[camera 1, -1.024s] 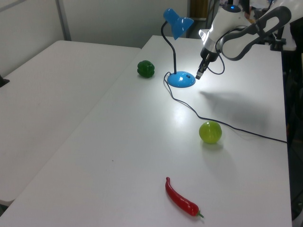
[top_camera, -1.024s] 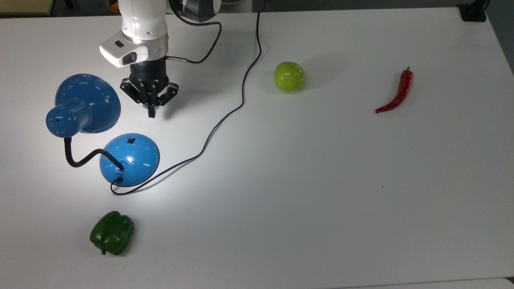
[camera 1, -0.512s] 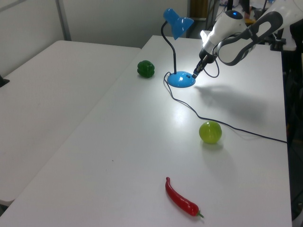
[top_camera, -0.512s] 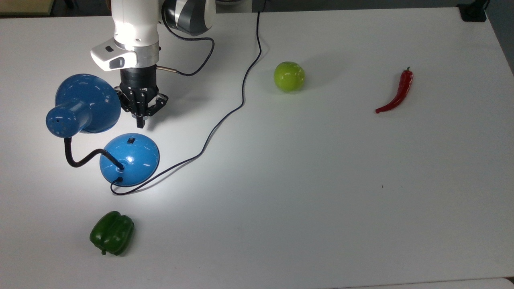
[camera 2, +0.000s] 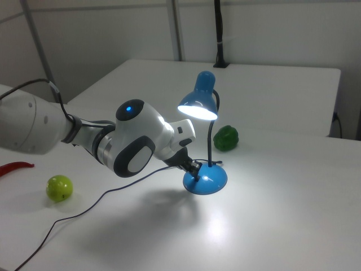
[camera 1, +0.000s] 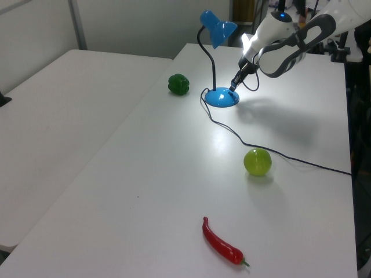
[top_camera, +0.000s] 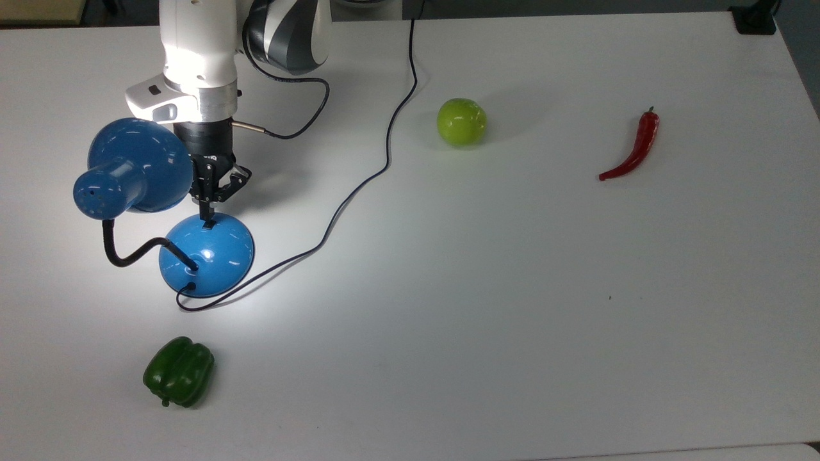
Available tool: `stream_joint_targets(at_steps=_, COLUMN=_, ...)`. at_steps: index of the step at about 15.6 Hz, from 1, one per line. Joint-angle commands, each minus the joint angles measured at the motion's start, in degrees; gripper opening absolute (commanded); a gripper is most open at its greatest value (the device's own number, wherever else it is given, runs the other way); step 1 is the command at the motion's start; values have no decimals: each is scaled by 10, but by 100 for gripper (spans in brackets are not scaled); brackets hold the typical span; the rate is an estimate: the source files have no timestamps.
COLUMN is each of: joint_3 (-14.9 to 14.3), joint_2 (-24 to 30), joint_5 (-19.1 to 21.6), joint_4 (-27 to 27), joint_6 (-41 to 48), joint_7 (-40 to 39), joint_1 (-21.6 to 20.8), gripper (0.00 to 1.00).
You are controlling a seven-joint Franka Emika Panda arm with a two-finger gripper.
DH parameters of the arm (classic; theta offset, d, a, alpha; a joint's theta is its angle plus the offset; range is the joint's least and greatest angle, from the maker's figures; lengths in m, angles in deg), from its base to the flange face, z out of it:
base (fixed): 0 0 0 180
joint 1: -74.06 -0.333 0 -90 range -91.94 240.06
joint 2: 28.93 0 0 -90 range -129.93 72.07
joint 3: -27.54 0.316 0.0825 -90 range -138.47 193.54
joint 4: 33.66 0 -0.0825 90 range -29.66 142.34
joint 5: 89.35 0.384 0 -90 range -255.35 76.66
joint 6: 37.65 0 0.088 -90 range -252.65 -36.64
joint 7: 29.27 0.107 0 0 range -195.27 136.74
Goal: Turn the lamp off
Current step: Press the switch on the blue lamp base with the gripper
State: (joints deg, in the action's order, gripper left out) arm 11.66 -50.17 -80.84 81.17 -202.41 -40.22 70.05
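Observation:
The glossy blue lamp stands at the top view's left, with a domed base, a black gooseneck and a flared shade. It is lit: the shade's mouth glows in the right view and a bright patch lies on the table. My gripper points down with its fingers shut together and empty. Its tip rests at the small black switch on the base's far rim. In the left view the gripper meets the base just below the shade. In the right view the gripper sits at the base.
The lamp's black cord snakes from the base to the table's far edge. A green bell pepper lies near the front left in the top view. A green apple and a red chili lie to the right on the white table.
My gripper has moved toward the top view's left and down, from beside the shade to the switch on the lamp base. The lamp stays lit.

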Motion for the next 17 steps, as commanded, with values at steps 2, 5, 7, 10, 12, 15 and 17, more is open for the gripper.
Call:
stream_joint_targets(at_steps=2, joint_3=-5, joint_2=-22, joint_5=13, joint_4=-16, joint_6=-9, joint_7=-3, joint_1=-5, gripper=0)
stream_joint_targets(at_steps=5, joint_3=-5, joint_2=-25, joint_5=12, joint_4=-15, joint_6=-9, joint_7=-7, joint_1=-5, gripper=0)
stream_joint_targets(at_steps=7, joint_3=-5, joint_2=-25, joint_5=12, joint_4=-12, joint_6=-8, joint_7=-8, joint_1=-5, gripper=0)
stream_joint_targets(at_steps=10, joint_3=-5, joint_2=-25, joint_5=12, joint_4=-7, joint_6=-8, joint_7=-9, joint_1=-5, gripper=0)
stream_joint_targets(at_steps=12, joint_3=-5, joint_2=-25, joint_5=12, joint_4=1, joint_6=-8, joint_7=-10, joint_1=-4, gripper=0)
stream_joint_targets(at_steps=15, joint_3=-5, joint_2=-25, joint_5=12, joint_4=6, joint_6=-7, joint_7=-10, joint_1=-3, gripper=0)
stream_joint_targets(at_steps=17, joint_3=-5, joint_2=-21, joint_5=12, joint_4=7, joint_6=-2, joint_7=-11, joint_1=-3, gripper=0)
